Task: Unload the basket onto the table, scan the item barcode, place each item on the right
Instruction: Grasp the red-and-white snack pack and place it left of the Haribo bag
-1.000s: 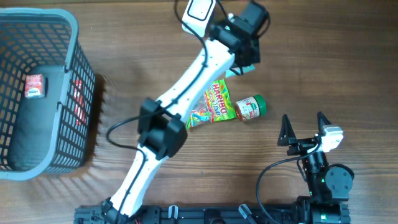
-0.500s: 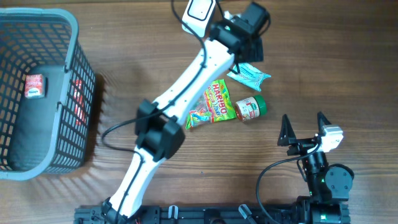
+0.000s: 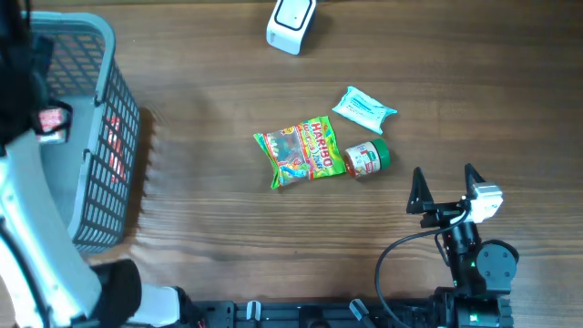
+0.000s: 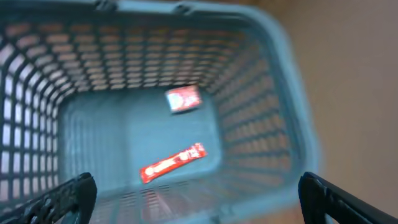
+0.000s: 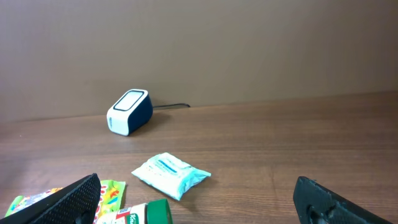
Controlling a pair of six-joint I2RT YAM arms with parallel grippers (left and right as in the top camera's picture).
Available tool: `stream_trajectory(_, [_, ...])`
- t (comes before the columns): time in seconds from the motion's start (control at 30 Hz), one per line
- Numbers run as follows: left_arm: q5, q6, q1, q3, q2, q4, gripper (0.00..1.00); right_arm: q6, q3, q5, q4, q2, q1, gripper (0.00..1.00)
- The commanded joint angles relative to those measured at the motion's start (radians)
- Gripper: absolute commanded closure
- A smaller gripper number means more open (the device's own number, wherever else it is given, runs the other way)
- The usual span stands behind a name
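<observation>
The pale blue-and-white packet [image 3: 364, 108] lies flat on the wooden worktop [image 3: 209, 210], out in the open, between the white scanner [image 3: 291, 22] at the far edge and the green-capped jar [image 3: 366, 158] just beside it on the near side. The jar is on its side, its red end touching the right edge of a bright gummy bag [image 3: 301, 152], and neither hand touches any of the three. Over on the left stands the grey mesh basket [image 3: 96, 36], and the left wrist camera looks down into it at an angle: on the floor of the basket there is a small red-and-white packet [image 4: 183, 99] toward the far wall and a long red wrapper [image 4: 172, 165] lying at a slant nearer the camera, the two apart from each other. The left hand [image 4: 196, 198] hangs above that basket with its fingers spread wide and nothing between them. The right hand [image 3: 444, 185] sits low at the near right of the worktop, fingers also spread wide and empty, pointing toward the packet and the scanner, well apart from both.
</observation>
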State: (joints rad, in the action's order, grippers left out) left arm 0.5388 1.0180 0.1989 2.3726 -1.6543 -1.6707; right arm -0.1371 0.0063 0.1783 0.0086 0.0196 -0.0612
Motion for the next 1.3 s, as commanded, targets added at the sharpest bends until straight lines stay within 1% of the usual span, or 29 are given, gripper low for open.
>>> stream_trajectory(0.0, [-0.132,0.095,0.173,-0.185,-0.03,0.063,0.0,0.005,-0.001,-0.006,0.005,-0.005,0.003,0.0])
stream_trajectory(0.07, [-0.147,0.134,0.251,-0.397,-0.03,0.186,0.0,0.005,-0.001,-0.006,0.005,-0.006,0.003,0.0])
stream_trajectory(0.1, [-0.169,0.135,0.28,-0.525,-0.03,0.278,0.0,0.005,-0.001,-0.006,0.005,-0.005,0.003,0.0])
stream_trajectory(0.17, [-0.209,0.132,0.317,-0.746,-0.03,0.482,0.0,0.005,-0.001,-0.006,0.005,-0.006,0.003,0.0])
stream_trajectory(0.2, [-0.23,0.094,0.325,-0.819,-0.03,0.576,0.0,0.005,-0.001,-0.006,0.005,-0.005,0.003,0.0])
stream_trajectory(0.27, [-0.255,0.005,0.328,-0.938,-0.03,0.769,0.0,0.005,-0.001,-0.006,0.005,-0.006,0.003,0.0])
stream_trajectory(0.33, [-0.254,-0.002,0.332,-1.018,-0.032,0.893,0.0,0.005,-0.001,-0.006,0.005,-0.005,0.003,0.0])
stream_trajectory(0.4, [-0.255,-0.001,0.343,-1.071,-0.038,0.983,0.0,0.005,-0.001,-0.006,0.005,-0.006,0.003,0.0])
stream_trajectory(0.43, [-0.255,-0.001,0.349,-1.098,-0.047,1.036,0.02,0.006,-0.001,-0.006,0.005,-0.005,0.003,0.0])
stream_trajectory(0.47, [-0.255,-0.001,0.354,-1.112,-0.058,1.067,0.04,0.005,-0.001,-0.006,0.005,-0.005,0.003,0.0])
stream_trajectory(0.5, [-0.256,-0.001,0.361,-1.12,-0.079,1.095,0.12,0.005,-0.001,-0.006,0.005,-0.005,0.003,0.0])
stream_trajectory(0.53, [-0.256,-0.001,0.367,-1.121,-0.1,1.11,0.23,0.006,-0.001,-0.006,0.005,-0.005,0.003,0.0])
stream_trajectory(0.57, [-0.255,-0.001,0.372,-1.121,-0.128,1.131,0.31,0.005,-0.001,-0.006,0.005,-0.005,0.003,0.0])
stream_trajectory(0.6, [-0.259,-0.001,0.376,-1.121,-0.171,1.162,0.3,0.005,-0.001,-0.006,0.005,-0.005,0.003,0.0])
stream_trajectory(0.63, [-0.259,-0.001,0.377,-1.121,-0.19,1.175,0.24,0.005,-0.001,-0.006,0.005,-0.005,0.003,0.0])
stream_trajectory(0.67, [-0.259,-0.001,0.377,-1.121,-0.23,1.21,0.11,0.005,-0.001,-0.006,0.005,-0.005,0.003,0.0])
stream_trajectory(0.73, [-0.263,-0.002,0.377,-1.121,-0.279,1.273,0.0,0.005,-0.001,-0.006,0.005,-0.005,0.003,0.0])
stream_trajectory(0.9, [-0.27,-0.002,0.377,-1.121,-0.34,1.366,0.0,0.005,-0.001,-0.006,0.005,-0.006,0.003,0.0])
stream_trajectory(0.93, [-0.27,-0.002,0.377,-1.121,-0.349,1.376,0.02,0.005,-0.001,-0.006,0.005,-0.006,0.003,0.0])
stream_trajectory(0.97, [-0.27,-0.002,0.377,-1.121,-0.357,1.387,0.04,0.005,-0.001,-0.006,0.005,-0.005,0.003,0.01])
stream_trajectory(1.07, [-0.293,-0.045,0.377,-1.121,-0.385,1.43,0.17,0.006,-0.001,-0.006,0.005,-0.006,0.003,0.0])
stream_trajectory(1.13, [-0.296,-0.046,0.377,-1.121,-0.394,1.439,0.22,0.006,-0.001,-0.006,0.005,-0.006,0.003,0.0])
stream_trajectory(1.23, [-0.297,-0.046,0.377,-1.121,-0.396,1.475,0.24,0.005,-0.001,-0.006,0.005,-0.006,0.003,0.0])
stream_trajectory(1.27, [-0.298,-0.046,0.377,-1.121,-0.396,1.486,0.28,0.005,-0.001,-0.006,0.005,-0.005,0.003,0.0])
